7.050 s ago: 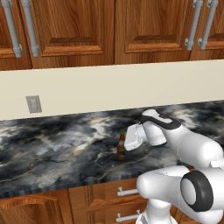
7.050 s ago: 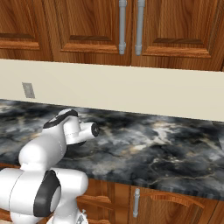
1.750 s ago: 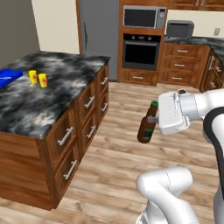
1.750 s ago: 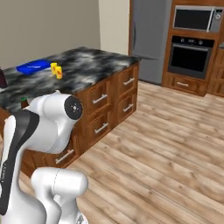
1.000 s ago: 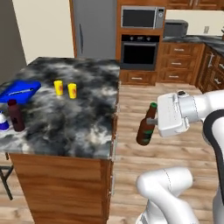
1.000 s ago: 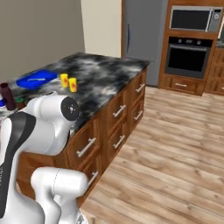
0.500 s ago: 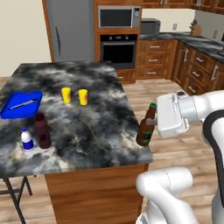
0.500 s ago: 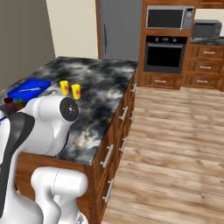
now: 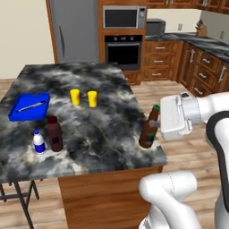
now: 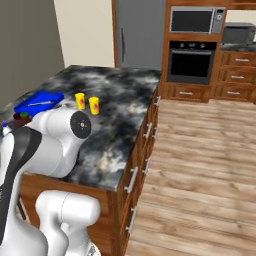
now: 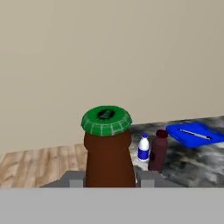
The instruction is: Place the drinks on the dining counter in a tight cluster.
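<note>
Pinching the beer bottle in our gripper, we risk toppling the maroon bottle while clustering.

A brown beer bottle with a green cap stands close in front. Behind it, on the marbled counter, a small white bottle stands beside a maroon bottle, near a blue tray.

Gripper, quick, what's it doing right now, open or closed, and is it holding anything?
Gripper: closed on the brown beer bottle, held upright in the air at the near right edge of the dining counter.
</note>
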Tool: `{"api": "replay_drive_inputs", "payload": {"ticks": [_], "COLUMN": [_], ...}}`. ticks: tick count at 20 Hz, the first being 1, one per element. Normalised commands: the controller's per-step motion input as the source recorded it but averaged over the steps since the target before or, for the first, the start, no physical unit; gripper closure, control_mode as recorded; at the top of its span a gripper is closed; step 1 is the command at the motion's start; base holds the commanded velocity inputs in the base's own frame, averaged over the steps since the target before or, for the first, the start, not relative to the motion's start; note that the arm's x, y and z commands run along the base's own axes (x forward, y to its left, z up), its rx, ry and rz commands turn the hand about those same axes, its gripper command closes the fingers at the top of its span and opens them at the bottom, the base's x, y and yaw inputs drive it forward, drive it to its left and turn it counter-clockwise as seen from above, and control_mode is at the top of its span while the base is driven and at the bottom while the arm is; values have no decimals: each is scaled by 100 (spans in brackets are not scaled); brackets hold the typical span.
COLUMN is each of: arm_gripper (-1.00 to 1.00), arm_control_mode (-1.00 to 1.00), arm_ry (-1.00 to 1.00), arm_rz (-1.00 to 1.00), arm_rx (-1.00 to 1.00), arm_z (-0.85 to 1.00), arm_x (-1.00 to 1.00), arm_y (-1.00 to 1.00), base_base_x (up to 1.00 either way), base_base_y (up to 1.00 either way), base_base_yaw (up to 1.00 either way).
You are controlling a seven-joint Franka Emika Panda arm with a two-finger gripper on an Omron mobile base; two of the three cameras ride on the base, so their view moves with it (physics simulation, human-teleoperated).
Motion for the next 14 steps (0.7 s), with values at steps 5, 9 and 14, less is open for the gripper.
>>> {"api": "replay_drive_inputs", "payload": {"ticks": [5, 9, 14], "arm_gripper": [100, 100, 100], "arm_control_mode": [100, 100, 100], "arm_ry": [0, 0, 0], "arm_rz": [0, 0, 0], "arm_rx": [0, 0, 0], "arm_z": [0, 0, 0], "arm_x": [0, 0, 0], "arm_y": [0, 0, 0], "base_base_x": [11, 45, 45], "base_base_y": [54, 31, 26], "base_base_yaw": [0, -8, -27]}}
